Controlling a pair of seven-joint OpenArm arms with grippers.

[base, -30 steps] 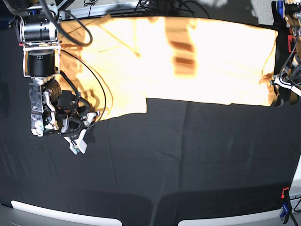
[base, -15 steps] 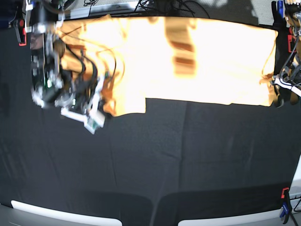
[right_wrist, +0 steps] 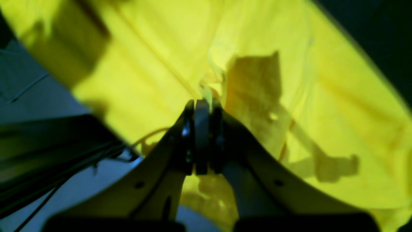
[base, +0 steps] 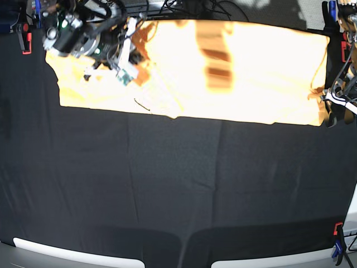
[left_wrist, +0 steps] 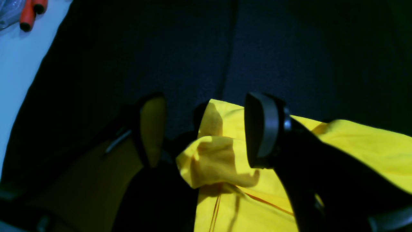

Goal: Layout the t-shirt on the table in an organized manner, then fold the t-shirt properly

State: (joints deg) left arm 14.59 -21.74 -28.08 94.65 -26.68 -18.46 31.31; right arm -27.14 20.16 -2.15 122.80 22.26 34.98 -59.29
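The pale yellow-orange t-shirt (base: 234, 72) lies spread wide across the far part of the black table (base: 178, 190). My right gripper (base: 134, 56) is over the shirt's far left part. In the right wrist view it (right_wrist: 201, 108) is shut, with a small pucker of the t-shirt (right_wrist: 209, 87) pinched at its tips. My left gripper (base: 330, 109) rests at the shirt's right edge. In the left wrist view it (left_wrist: 207, 129) is open, and a folded corner of the t-shirt (left_wrist: 215, 154) lies between its fingers (left_wrist: 264, 129).
Cables and equipment crowd the table's far edge (base: 189, 8). A red clamp (base: 25, 42) sits far left, and a red and blue clamp (base: 337, 245) sits near right. Red handles (left_wrist: 30, 9) lie on a pale surface beyond the black cloth.
My right arm swung from the shirt's lower left up to its far left. The flap that hung down there now lies pulled up and out to the left. The left arm stayed put.
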